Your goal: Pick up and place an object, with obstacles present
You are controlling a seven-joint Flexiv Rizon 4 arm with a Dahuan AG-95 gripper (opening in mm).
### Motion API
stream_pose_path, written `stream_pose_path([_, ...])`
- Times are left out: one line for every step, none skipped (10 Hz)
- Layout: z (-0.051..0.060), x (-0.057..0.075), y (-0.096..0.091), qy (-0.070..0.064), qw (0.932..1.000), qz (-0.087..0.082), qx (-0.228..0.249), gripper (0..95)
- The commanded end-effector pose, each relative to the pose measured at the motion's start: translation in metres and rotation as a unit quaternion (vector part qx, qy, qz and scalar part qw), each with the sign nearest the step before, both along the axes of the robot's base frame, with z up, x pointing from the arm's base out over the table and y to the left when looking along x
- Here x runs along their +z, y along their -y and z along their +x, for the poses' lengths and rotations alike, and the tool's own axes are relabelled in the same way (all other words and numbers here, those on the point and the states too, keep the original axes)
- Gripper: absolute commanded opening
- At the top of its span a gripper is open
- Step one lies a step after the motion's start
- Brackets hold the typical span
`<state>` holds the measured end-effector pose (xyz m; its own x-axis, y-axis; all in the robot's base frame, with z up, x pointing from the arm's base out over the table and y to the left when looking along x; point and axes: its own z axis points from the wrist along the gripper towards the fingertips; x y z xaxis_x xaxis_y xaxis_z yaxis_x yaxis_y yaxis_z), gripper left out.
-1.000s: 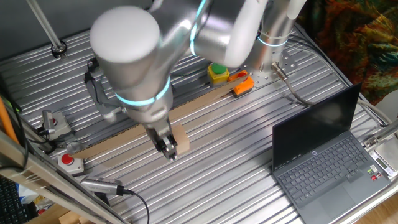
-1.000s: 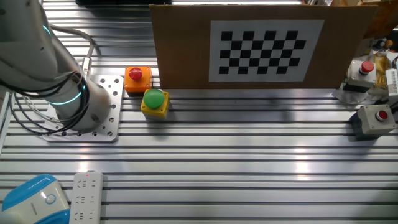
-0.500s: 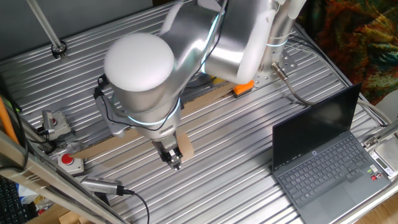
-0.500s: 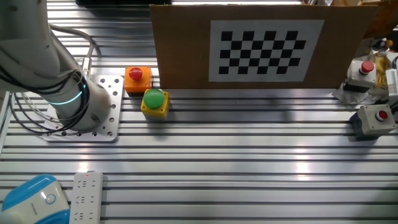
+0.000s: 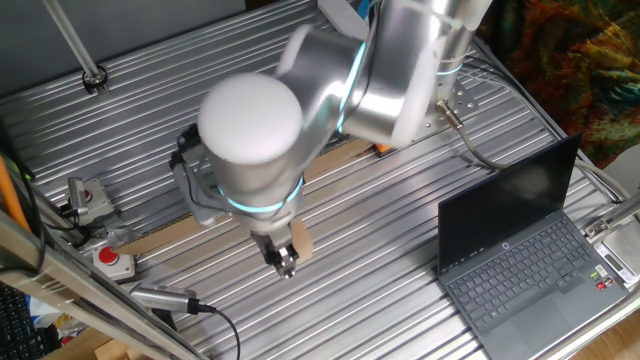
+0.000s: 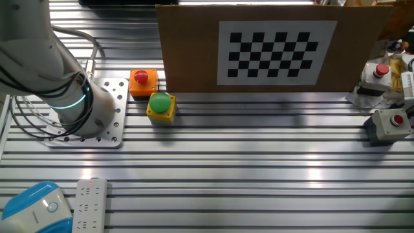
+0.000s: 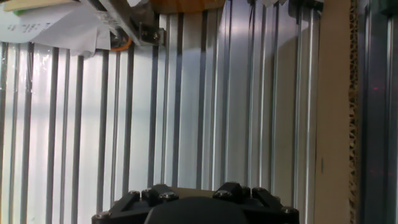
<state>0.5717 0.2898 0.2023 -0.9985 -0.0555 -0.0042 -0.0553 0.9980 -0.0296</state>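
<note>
1. Gripper (image 5: 287, 263) hangs high over the table (image 5: 380, 250), clamped on the tan block (image 5: 298, 240), on the laptop's side of the cardboard strip (image 5: 180, 228).
2. Only an edge of the block shows beside the fingers, so the hold looks off-centre; I judge a quick swing could twist it loose.
3. Carried too low, it may clip the strip.

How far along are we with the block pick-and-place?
Done: the fingers are at the wooden block, apparently closed on it, beside the cardboard strip. In hand: the carry; it is off the table. Left: setting it down and letting go.
</note>
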Motion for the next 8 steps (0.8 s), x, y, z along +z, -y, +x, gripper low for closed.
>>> stream_pose_path([-0.001,-0.011,0.001,0.009,1.0000,-0.002,0.000,0.0])
stream_pose_path([-0.001,-0.018,0.001,0.014,0.9999,-0.004,0.000,0.0])
stream_pose_path([-0.001,-0.026,0.001,0.017,0.9998,-0.006,0.001,0.0])
stream_pose_path([-0.002,-0.034,0.000,0.020,0.9998,-0.008,0.001,0.0])
stream_pose_path([-0.002,-0.038,0.000,0.022,0.9997,-0.009,0.002,0.0])
stream_pose_path([-0.003,-0.043,-0.001,0.023,0.9996,-0.013,0.002,0.0])
stream_pose_path([-0.004,-0.048,-0.001,0.027,0.9995,-0.014,0.001,0.0])
stream_pose_path([-0.004,-0.051,-0.002,0.030,0.9995,-0.014,0.000,0.0])
